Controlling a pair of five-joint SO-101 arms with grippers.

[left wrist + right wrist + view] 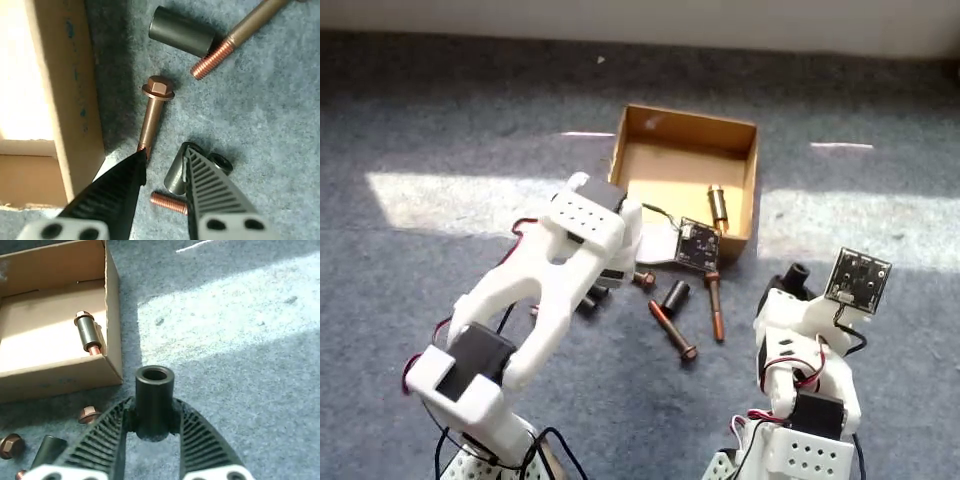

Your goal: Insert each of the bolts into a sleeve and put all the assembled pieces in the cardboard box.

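In the high view the box (620, 150) sits open on the carpet (440, 120). One assembled piece (718, 208) lies inside it, near the right-hand wall. The left arm (550, 290) stretches to the carpet just in front of the box's near wall. Beside its tip lie a loose sleeve (675, 295), a long bolt (672, 330) and a second bolt (716, 305). The right arm (810, 380) stands well off to the right and carries a sleeve (796, 272) at its top, mouth up.

In the left wrist view the left gripper (165, 154) has its jaws parted and holds nothing. A bolt (151, 117) lies flat on the carpet, its shank end at the tip of the black finger (120, 195) and its head pointing away. The box wall (65, 100) runs just beside it. Farther off, the loose sleeve (182, 31) lies close to the threaded end of another bolt (212, 60). A further sleeve (175, 177) lies against the grey finger (210, 190), with a threaded end (167, 201) beside it. I cannot tell whether these two are joined.

In the right wrist view the right gripper (154, 410) is clamped on the sleeve (154, 390), which stands upright with its bore open. The box (112, 330) lies beyond, and the assembled piece (88, 332) rests near its front corner. On the carpet outside the box are a bolt head (89, 414), another bolt head (10, 446) and a loose sleeve (47, 452).
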